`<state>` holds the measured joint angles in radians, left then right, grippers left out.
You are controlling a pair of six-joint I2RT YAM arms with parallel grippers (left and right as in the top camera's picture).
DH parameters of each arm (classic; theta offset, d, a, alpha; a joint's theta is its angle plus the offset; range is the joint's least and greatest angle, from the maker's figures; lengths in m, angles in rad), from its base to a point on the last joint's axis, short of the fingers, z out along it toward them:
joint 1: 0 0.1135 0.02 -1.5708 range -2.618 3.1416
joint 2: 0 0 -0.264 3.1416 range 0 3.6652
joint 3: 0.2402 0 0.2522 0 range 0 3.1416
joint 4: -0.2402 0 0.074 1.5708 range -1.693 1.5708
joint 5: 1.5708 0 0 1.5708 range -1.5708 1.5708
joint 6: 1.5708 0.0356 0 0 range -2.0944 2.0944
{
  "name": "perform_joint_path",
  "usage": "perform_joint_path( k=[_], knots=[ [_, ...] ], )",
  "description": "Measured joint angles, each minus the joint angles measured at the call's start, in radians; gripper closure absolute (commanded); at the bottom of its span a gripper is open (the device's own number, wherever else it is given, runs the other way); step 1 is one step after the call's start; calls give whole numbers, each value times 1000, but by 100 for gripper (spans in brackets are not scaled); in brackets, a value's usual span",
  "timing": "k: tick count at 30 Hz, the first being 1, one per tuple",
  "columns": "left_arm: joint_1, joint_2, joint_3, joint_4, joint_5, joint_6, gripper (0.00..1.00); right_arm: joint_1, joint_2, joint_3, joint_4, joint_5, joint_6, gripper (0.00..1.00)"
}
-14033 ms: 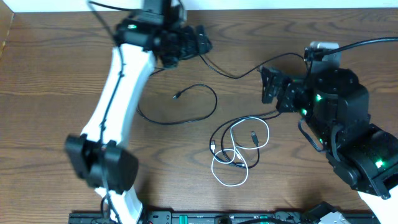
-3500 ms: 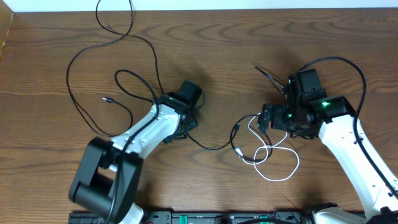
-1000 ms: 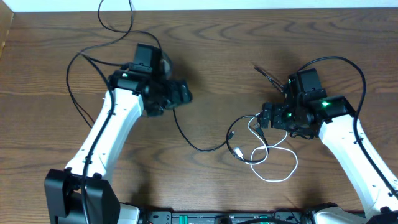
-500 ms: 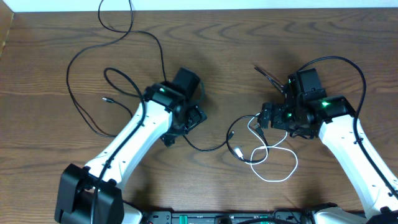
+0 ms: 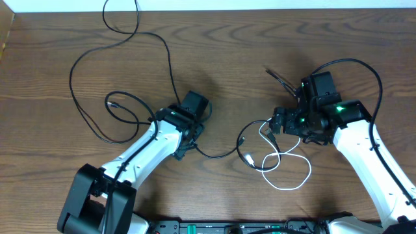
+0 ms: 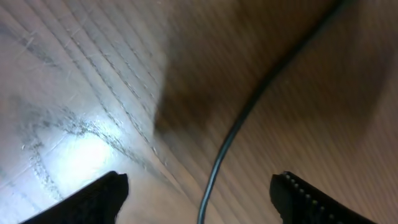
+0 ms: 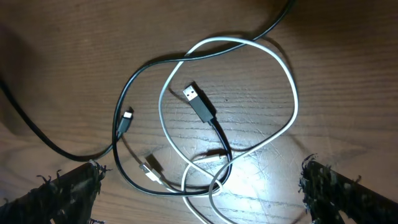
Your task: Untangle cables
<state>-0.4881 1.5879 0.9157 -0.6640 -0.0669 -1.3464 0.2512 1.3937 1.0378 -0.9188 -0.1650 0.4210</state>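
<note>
A long black cable (image 5: 75, 71) loops over the far left of the table. A second black cable (image 5: 218, 155) runs from my left gripper (image 5: 186, 142) to a tangle under my right gripper (image 5: 276, 122). There it crosses a black cable (image 5: 296, 185) loop. In the left wrist view the left gripper (image 6: 199, 183) is open, low over the wood, with the black cable (image 6: 249, 106) running between its fingers, not clamped. In the right wrist view the right gripper (image 7: 200, 168) is open above the white loop (image 7: 289, 93) and a black USB plug (image 7: 199, 102).
The table's far edge (image 5: 260, 8) runs along the top. A dark rail (image 5: 227, 227) lies along the front edge. Thick black arm cables (image 5: 364, 68) arch over my right arm.
My left arm has swung from the upper left down, onto the black cable near the table's middle. The cable loop at the left has settled. The right arm has moved down toward the table.
</note>
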Motion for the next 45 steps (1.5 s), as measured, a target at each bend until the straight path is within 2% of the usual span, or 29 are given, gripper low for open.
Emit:
perform_joint_path(
  k=[7, 16, 21, 30, 39, 45],
  knots=[
    [0, 8, -13, 69, -38, 45, 28, 0, 0, 0, 2, 0, 0, 1],
    [27, 94, -13, 140, 5, 198, 28, 0, 0, 0, 4, 0, 0, 1],
    [43, 94, -13, 141, 13, 283, 39, 0, 0, 0, 7, 0, 0, 1],
    [43, 133, -7, 137, 11, 358, 41, 0, 0, 0, 12, 0, 0, 1],
    [41, 211, 58, 123, -27, 435, 60, 0, 0, 0, 17, 0, 0, 1],
    [41, 247, 94, 127, -38, 454, 78, 0, 0, 0, 18, 0, 0, 1]
  ],
)
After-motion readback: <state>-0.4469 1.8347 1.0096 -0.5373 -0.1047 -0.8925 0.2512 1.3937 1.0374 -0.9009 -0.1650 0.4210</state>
